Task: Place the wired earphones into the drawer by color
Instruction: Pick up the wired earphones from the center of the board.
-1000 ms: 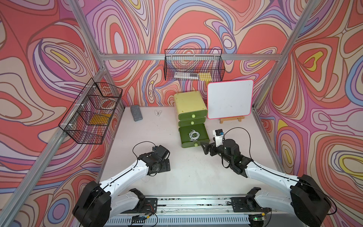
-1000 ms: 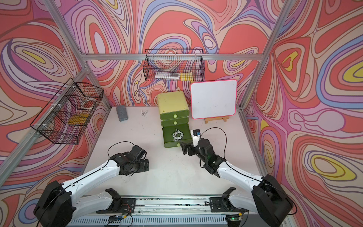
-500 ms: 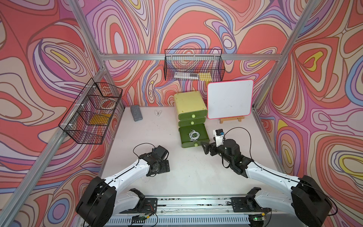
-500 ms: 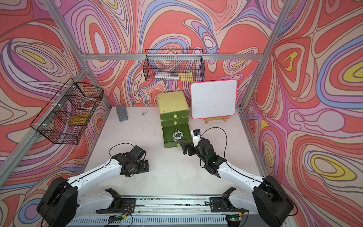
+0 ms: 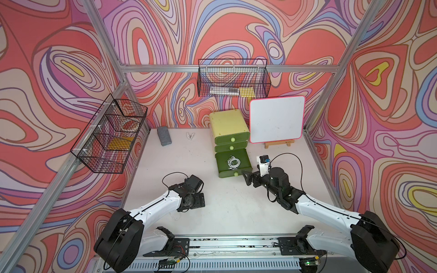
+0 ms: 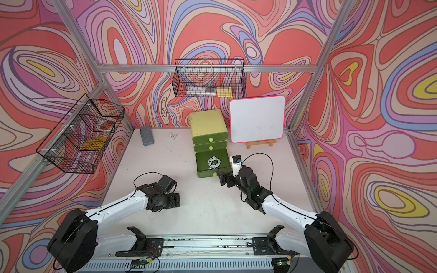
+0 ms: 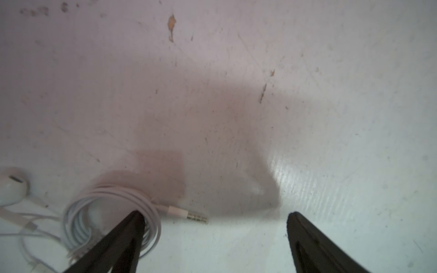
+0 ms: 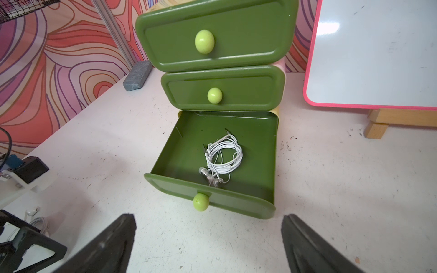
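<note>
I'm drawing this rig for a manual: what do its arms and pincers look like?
The left arm and right arm have white shells with black joints and bulky black bases. A thin black cable loops above each wrist. The left pincer and right pincer have black, tapering fingers.

Bright even light, soft shadow on the table [image 7: 236, 59] ahead of the jaws of the left gripper [image 7: 214, 216], sheen near one jaw, white earphones [image 7: 113, 212] blurred by the other.
</note>
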`<state>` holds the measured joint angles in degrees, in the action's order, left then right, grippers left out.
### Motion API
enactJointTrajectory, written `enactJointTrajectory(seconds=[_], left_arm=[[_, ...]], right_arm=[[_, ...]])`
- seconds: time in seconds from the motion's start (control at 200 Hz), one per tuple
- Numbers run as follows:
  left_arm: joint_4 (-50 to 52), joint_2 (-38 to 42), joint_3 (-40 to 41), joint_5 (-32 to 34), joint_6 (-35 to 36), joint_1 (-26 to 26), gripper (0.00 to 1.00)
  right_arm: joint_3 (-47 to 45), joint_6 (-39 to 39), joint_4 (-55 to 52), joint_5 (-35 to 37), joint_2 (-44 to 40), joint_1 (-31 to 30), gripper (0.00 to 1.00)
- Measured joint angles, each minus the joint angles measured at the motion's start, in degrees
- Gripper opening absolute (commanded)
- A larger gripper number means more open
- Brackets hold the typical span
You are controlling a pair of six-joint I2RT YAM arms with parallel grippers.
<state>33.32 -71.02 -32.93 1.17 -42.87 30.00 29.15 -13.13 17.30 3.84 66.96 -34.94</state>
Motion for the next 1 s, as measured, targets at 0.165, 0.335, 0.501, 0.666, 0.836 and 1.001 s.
enactJointTrajectory(seconds=[0.165, 0.335, 0.501, 0.666, 0.836, 1.001], left_arm=[[0.0, -0.1, -0.2, -1.4, 0.6, 0.0, 0.82], [0.0, -1.7, -1.5, -3.5, 1.1, 0.0, 0.76], [0.0, -2.4, -2.0, -5.3, 1.5, 0.0, 0.67], [0.1, -3.6, -2.9, -6.1, 1.6, 0.6, 0.62], [1.1, -5.6, -4.5, -5.6, 1.6, 2.8, 0.6], [4.0, -5.8, -6.1, -3.3, 1.7, 4.2, 0.59]], right_arm=[[-0.1, 0.0, 0.0, 0.0, 0.0, 0.0, 0.98], [-0.2, 0.0, 0.0, 0.0, 0.0, 0.0, 0.98], [-0.2, 0.0, 0.0, 0.0, 0.0, 0.0, 0.98], [-0.2, 0.0, 0.0, 0.0, 0.0, 0.0, 0.98], [-0.2, 0.1, 0.0, 0.1, 0.0, 0.0, 0.98], [-0.2, 0.2, 0.0, 0.2, 0.0, 0.0, 0.98]])
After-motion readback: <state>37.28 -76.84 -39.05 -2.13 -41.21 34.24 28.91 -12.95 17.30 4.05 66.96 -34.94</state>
